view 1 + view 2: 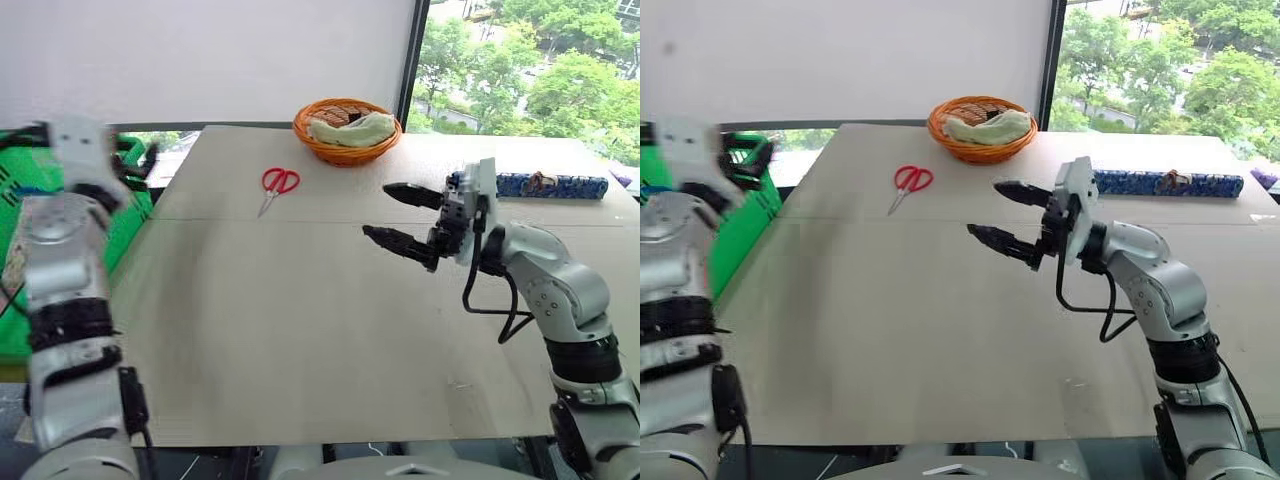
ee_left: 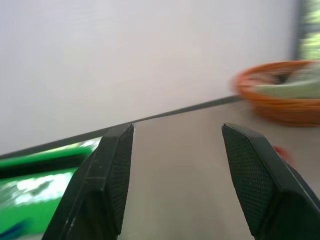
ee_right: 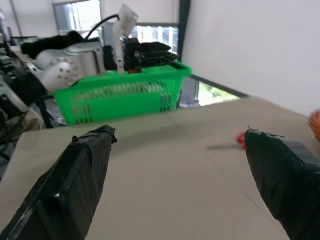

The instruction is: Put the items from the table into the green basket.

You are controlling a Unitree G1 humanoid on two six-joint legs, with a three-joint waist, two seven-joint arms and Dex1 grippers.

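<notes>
Left eye view shows you both grippers at least partly open, empty: right gripper (image 1: pixel 402 216) near red-handled steel scissors (image 1: pixel 277 185), left gripper (image 2: pixel 175 175) beside bright green lattice-sided plastic basket (image 3: pixel 120 92).

Scissors left on table, green basket off its left edge.

Scissors (image 1: pixel 279 184): red handles, pale blades, lying flat on far part of table (image 1: pixel 300 330), handles twd far side, blades pointing back twd robot & slightly left, closed or nearly so. Table: pale beige, flat, thin seam line running across just near side of scissors. Basket (image 3: pixel 120 92): bright green plastic, lattice-holed sides, rectangular, upright, beside table's left edge, well apart from scissors; contents can't tell.
</notes>
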